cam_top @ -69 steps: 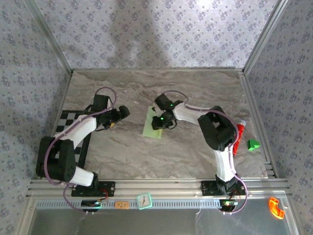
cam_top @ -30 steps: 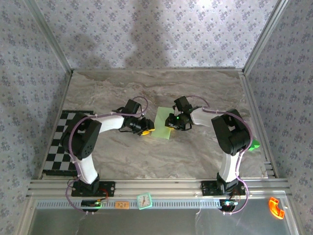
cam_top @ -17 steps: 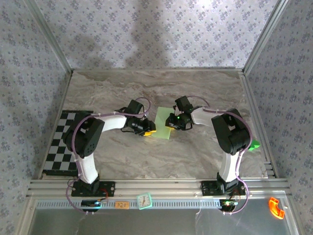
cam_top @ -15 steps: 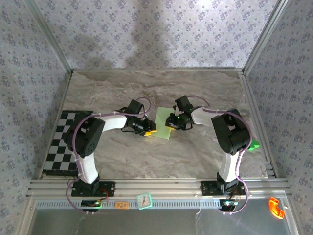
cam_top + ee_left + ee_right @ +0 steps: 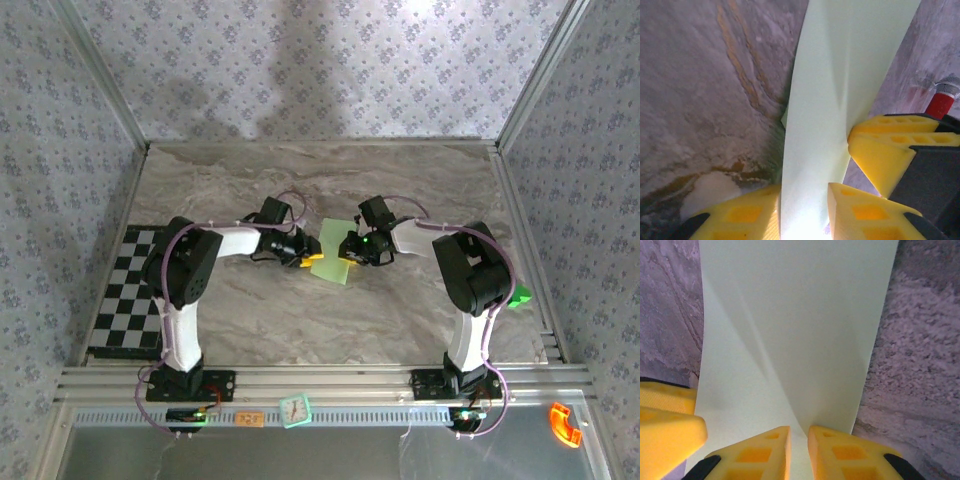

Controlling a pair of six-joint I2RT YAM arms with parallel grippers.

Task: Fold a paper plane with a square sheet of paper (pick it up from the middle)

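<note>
Since a fold wants both sides steadied, my right pincer [image 5: 799, 442] rests its slightly parted tips on the square sheet of paper [image 5: 790, 315], in from the edges, at the middle of the table [image 5: 300, 320], while my left pincer [image 5: 804, 212] straddles one edge; whether it bites I cannot tell.
</note>
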